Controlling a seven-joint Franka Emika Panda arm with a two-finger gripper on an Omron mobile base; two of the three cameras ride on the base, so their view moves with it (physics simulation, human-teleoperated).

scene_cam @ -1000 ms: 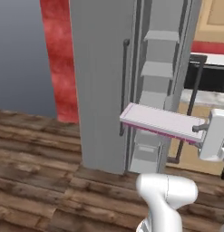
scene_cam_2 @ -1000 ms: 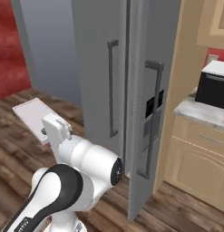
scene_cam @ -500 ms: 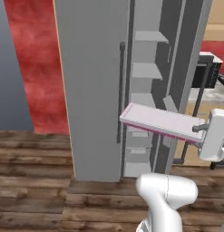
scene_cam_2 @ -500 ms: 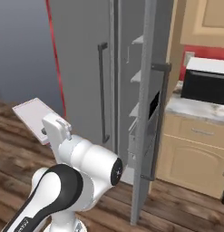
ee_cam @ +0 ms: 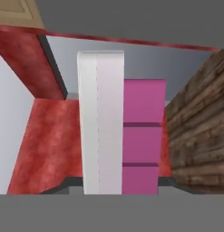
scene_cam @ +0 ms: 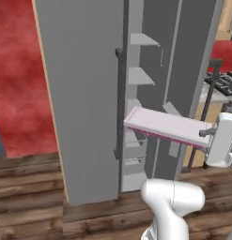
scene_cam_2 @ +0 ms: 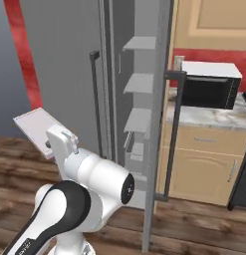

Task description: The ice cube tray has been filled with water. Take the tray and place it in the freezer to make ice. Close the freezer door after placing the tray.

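I see the hand [scene_cam: 207, 135] clamped on one short end of the ice cube tray [scene_cam: 166, 126], holding it level in the air. Tray sits in front of the freezer [scene_cam: 143, 93], just left of the freezer door [scene_cam: 84, 98], which stands open. Freezer shelves [scene_cam_2: 139, 82] are visible. A microwave [scene_cam_2: 210, 84] sits on the counter [scene_cam_2: 204, 115] right of the freezer.

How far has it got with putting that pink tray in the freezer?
Picked up: the gripper holds the ice cube tray level in the air. The freezer door stands open, shelves showing. Left to do: slide the tray onto a shelf, then shut the door.
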